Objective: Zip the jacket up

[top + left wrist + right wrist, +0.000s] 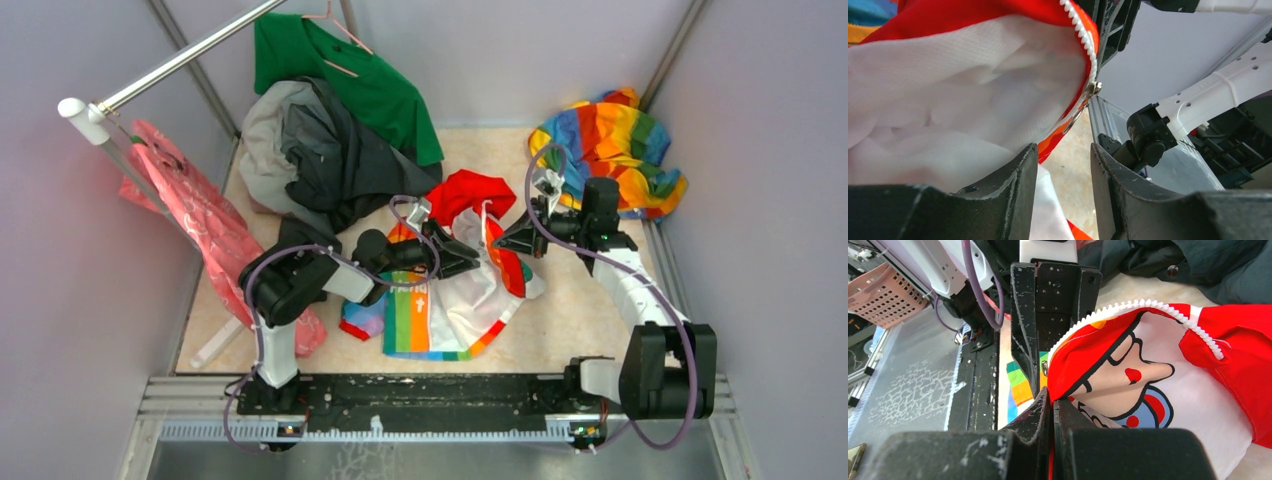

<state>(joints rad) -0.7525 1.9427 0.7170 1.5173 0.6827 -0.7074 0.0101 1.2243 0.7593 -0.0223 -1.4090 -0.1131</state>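
The jacket, white with rainbow panels and a red hood, lies mid-table. My right gripper is shut on the jacket's red front edge, next to the white zipper teeth. My left gripper is open, and its fingers stand apart with nothing between them. In the left wrist view the metal zipper slider and its ring pull hang just beyond the fingertips, beside the white lining. The left fingers show in the right wrist view, close behind the held edge.
A dark grey garment and a green shirt lie at the back left. An all-rainbow cloth is at the back right. A pink garment hangs from a rail at the left. Walls close in both sides.
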